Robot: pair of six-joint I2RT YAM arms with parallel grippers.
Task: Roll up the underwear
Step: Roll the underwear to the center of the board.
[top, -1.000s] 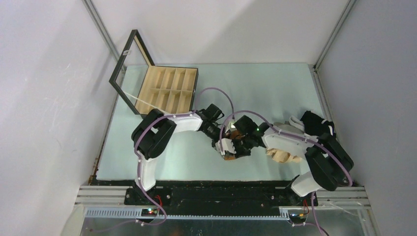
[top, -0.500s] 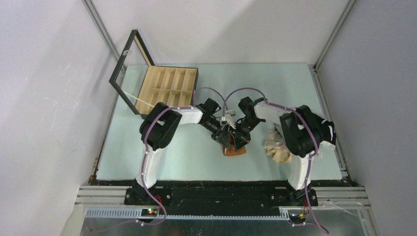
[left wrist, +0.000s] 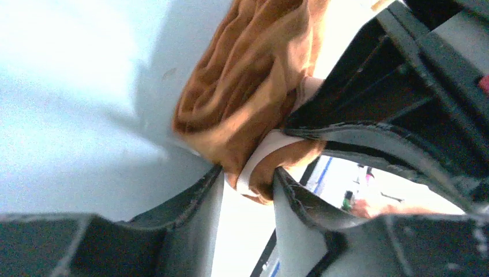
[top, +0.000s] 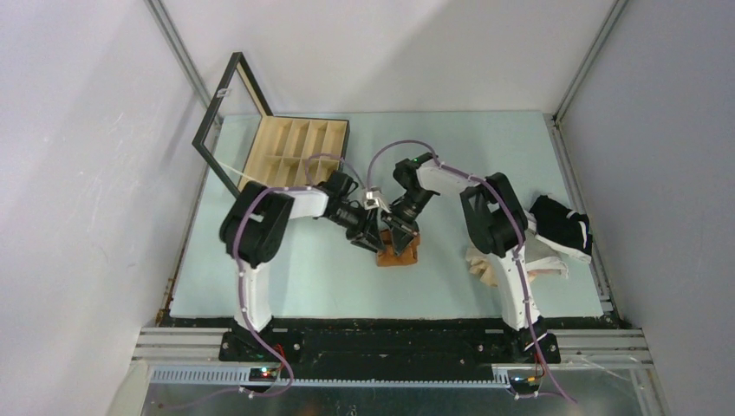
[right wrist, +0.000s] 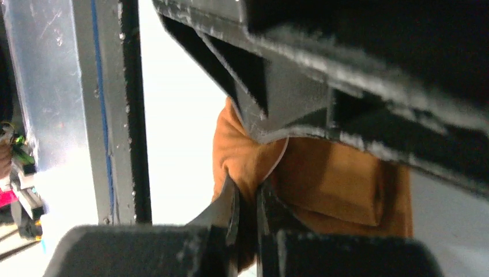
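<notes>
The rust-brown underwear (top: pixel 400 253) lies bunched into a short roll mid-table, between the two wrists. In the left wrist view its folds (left wrist: pixel 248 86) take up the upper middle of the frame. My left gripper (left wrist: pixel 248 173) has its jaws parted, with the white-banded end of the roll still sitting between the fingertips. My right gripper (right wrist: pixel 248 187) is shut on a fold of the same rust-brown cloth (right wrist: pixel 323 184). From above, the left gripper (top: pixel 374 241) and right gripper (top: pixel 399 232) meet over the roll. More underwear lies at the right: a black piece (top: pixel 559 224), a beige piece (top: pixel 484 264) and a pale pink piece (top: pixel 544 263).
A black-framed wooden box (top: pixel 295 156) with compartments stands open at the back left, its lid raised. The right arm (top: pixel 494 221) reaches across in front of the pile. A metal rail (top: pixel 390 347) runs along the near edge.
Both grippers moved away from the near edge and slightly left, taking the rust-brown roll along. The left jaws went from shut to parted. The right arm's elbow swung left.
</notes>
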